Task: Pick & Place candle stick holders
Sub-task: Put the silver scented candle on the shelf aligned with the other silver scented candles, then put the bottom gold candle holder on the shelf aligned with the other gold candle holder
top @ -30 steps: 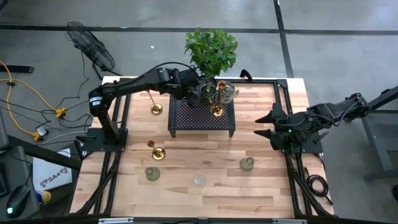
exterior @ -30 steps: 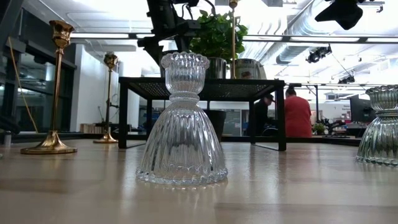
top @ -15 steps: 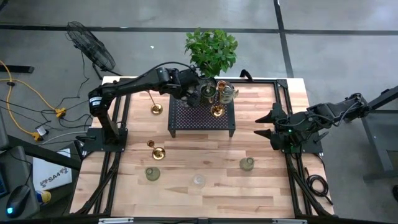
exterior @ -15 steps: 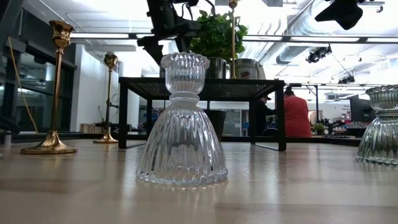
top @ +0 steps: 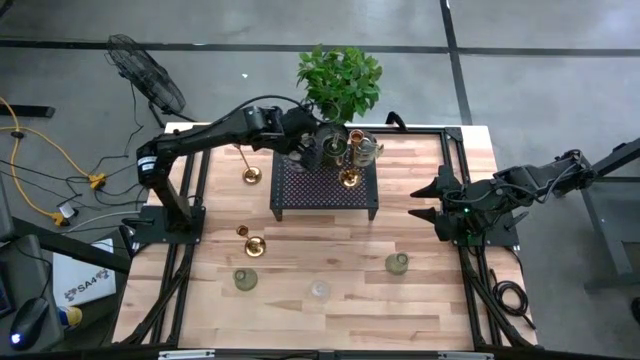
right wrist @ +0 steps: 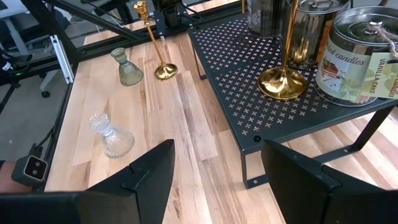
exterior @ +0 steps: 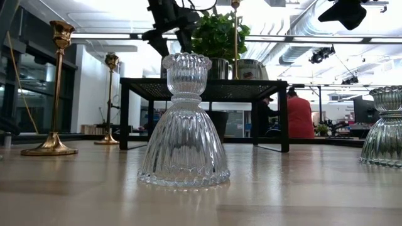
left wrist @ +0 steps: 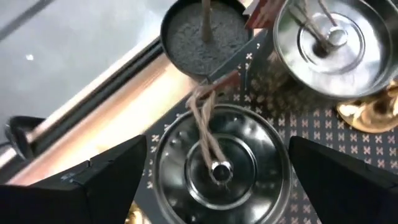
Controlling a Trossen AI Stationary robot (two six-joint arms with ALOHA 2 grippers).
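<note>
— High view: where do we see the left end effector?
— Over the black stand's back corner, fingers spread wide above a silver tin, gripping nothing.
— And the candle stick holders?
— One brass stick on the stand; the clear glass one on the worktop in front.
— The right end effector?
— Beside the stand, part open.

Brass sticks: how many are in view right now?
3. One brass stick stands on the stand; a back stick and a front stick stand on the table left of it. The left arm hides part of the stand, so more may be there.
</note>
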